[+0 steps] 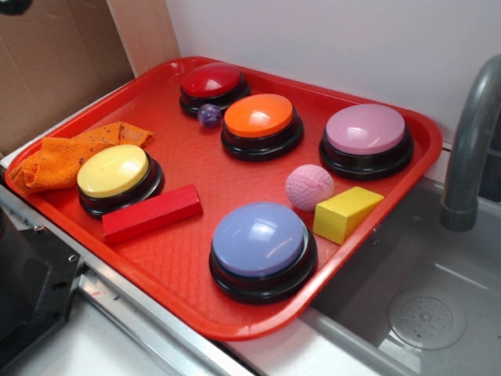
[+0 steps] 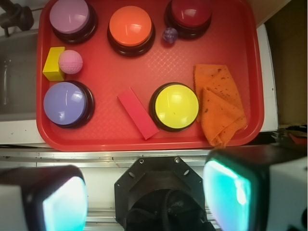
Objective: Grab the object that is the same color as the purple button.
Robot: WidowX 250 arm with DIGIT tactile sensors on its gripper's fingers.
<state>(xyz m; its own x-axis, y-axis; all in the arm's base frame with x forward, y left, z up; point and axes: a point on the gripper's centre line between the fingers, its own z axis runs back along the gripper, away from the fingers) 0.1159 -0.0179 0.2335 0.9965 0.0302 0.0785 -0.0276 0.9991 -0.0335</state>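
Note:
The object, a small dark purple bumpy ball (image 1: 209,115) (image 2: 170,34), lies on the red tray (image 1: 188,258) (image 2: 96,142), tucked between the red button (image 1: 212,82) and the orange button (image 1: 261,117). A mauve-purple button (image 1: 365,131) (image 2: 70,17) stands at the tray's far right corner. A blue-violet button (image 1: 261,239) (image 2: 65,102) sits near the front edge. My gripper (image 2: 144,195) shows only in the wrist view. It hangs high over the black base mount, off the tray, well short of the ball. It is open, its fingers (image 2: 228,190) wide apart with nothing between them.
Also on the tray are a yellow button (image 1: 114,171), a red bar block (image 1: 152,214), a pink textured ball (image 1: 309,186), a yellow wedge (image 1: 346,213) and a crumpled orange cloth (image 1: 59,160). A sink basin (image 1: 423,313) and grey faucet (image 1: 470,149) lie to the right.

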